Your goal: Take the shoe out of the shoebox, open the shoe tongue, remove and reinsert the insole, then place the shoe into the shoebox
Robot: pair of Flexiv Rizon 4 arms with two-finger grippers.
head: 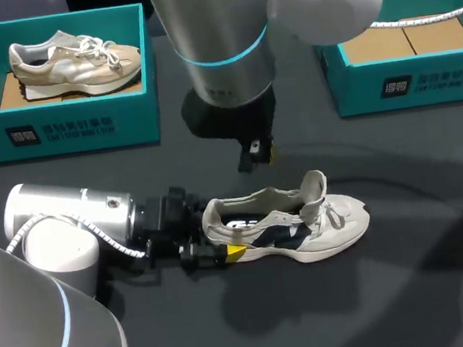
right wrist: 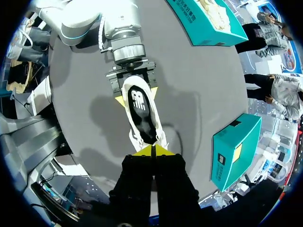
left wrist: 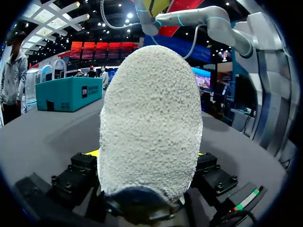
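Note:
A beige and white shoe point(head: 304, 224) lies on its sole on the dark table, toe to the right, its tongue point(head: 313, 188) standing up. The dark insole point(right wrist: 138, 103) shows inside it. My left gripper point(head: 217, 240) lies low at the heel, its widely spread fingers pressing the heel from both sides. In the left wrist view the fuzzy heel point(left wrist: 149, 118) fills the space between the fingers. My right gripper point(head: 254, 154) hangs above the shoe. Its yellow tips point(right wrist: 152, 150) are pressed together over the tongue end, with nothing seen between them.
A teal shoebox point(head: 66, 117) at the back left holds a second beige shoe point(head: 72, 62). Another teal shoebox point(head: 409, 78) at the back right shows a cardboard lining. My right arm's elbow looms over the middle back of the table.

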